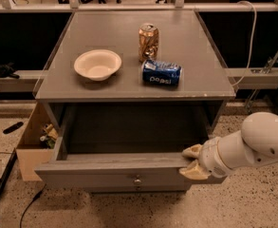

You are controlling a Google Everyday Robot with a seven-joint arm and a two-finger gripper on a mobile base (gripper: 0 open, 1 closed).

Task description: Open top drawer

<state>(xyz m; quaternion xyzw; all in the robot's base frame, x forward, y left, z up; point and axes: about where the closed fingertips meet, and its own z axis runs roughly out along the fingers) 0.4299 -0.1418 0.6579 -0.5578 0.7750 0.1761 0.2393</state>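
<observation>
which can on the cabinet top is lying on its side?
The blue Pepsi can lies on its side; the gold metal can behind it stands upright. The end effector is at the right end of the open grey top drawer, on its front edge.

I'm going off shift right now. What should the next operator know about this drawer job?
Claw: at the right end of the top drawer front, one finger inside, one outside, pinching its top edge.
Drawer: pulled well out of the cabinet.
Done: drawer open.
Left: probably just let go and back the arm away.
On the cabinet top, clear of the arm: bowl, upright can, blue can on its side.
</observation>
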